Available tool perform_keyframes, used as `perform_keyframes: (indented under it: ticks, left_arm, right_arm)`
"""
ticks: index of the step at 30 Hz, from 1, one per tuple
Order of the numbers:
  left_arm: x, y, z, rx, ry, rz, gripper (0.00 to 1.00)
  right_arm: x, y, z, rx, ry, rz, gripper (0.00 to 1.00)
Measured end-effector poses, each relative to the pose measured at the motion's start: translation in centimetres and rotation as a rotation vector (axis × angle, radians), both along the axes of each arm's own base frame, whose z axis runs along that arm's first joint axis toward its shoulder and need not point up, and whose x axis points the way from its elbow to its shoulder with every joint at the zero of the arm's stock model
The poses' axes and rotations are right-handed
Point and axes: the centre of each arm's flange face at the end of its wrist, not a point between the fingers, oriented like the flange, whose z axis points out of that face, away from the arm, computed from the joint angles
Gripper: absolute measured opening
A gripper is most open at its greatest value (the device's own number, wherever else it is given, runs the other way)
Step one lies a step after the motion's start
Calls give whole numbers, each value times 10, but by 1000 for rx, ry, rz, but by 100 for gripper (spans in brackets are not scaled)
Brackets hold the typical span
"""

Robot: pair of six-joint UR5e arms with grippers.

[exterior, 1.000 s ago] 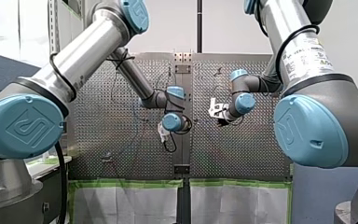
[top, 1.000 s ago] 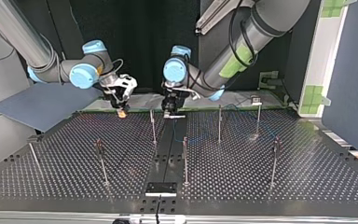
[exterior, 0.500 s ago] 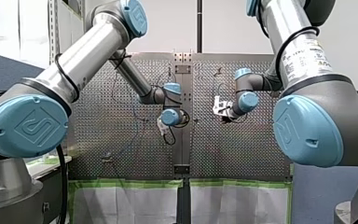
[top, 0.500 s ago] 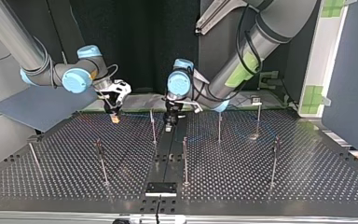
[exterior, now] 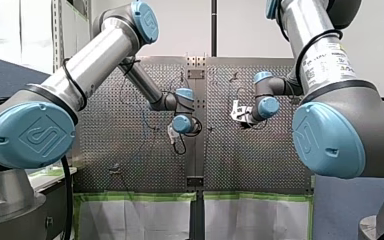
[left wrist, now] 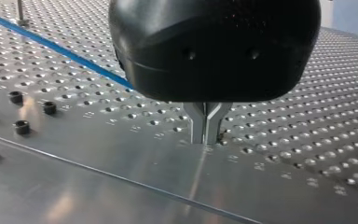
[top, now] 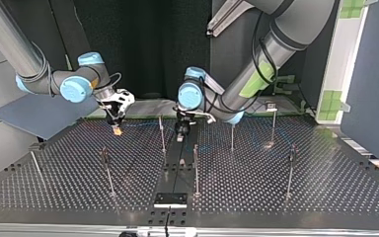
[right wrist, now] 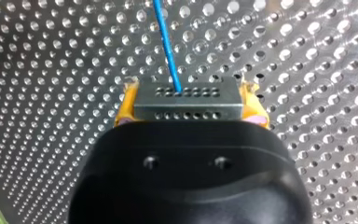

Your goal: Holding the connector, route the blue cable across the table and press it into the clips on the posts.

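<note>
The right gripper (right wrist: pixel 188 93) is closed on the connector (right wrist: pixel 186 106), which is clamped by its two ends between the yellow pads (right wrist: pixel 122 112). That leaves the face carrying the blue cable (right wrist: pixel 168 46) turned outward, so the cable can be paid out straight ahead over the perforated table (top: pixel 286 197) without being kinked. In the top view this gripper is seen at the far edge of the table at the view's left, near the closest of the back posts (top: pixel 162 132) but apart from it. Over to the left gripper (left wrist: pixel 207 140): its metal fingers (left wrist: pixel 198 122) are brought tight together, tips down at the smooth centre strip (left wrist: pixel 121 186), and nothing can be made out between them. A stretch of cable is seen lying on the table behind it and passing under the gripper's black body; whether it is touched cannot be told. The clips are too small to be read, so the routing is judged barely begun, with the left gripper probably placed to press the cable down.
</note>
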Motion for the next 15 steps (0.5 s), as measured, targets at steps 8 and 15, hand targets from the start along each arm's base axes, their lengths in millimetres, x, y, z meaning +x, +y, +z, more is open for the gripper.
perform_keyframes:
  ticks: [8, 15]
  left_arm:
    - [-13, -1, -5, 90, 47, 35, 100]
    - [-30, -8, -2, 149, 81, 62, 100]
  right_arm:
    - [0, 0, 0, 1, 1, 2, 0]
    - [1, 1, -1, 3, 2, 6, 0]
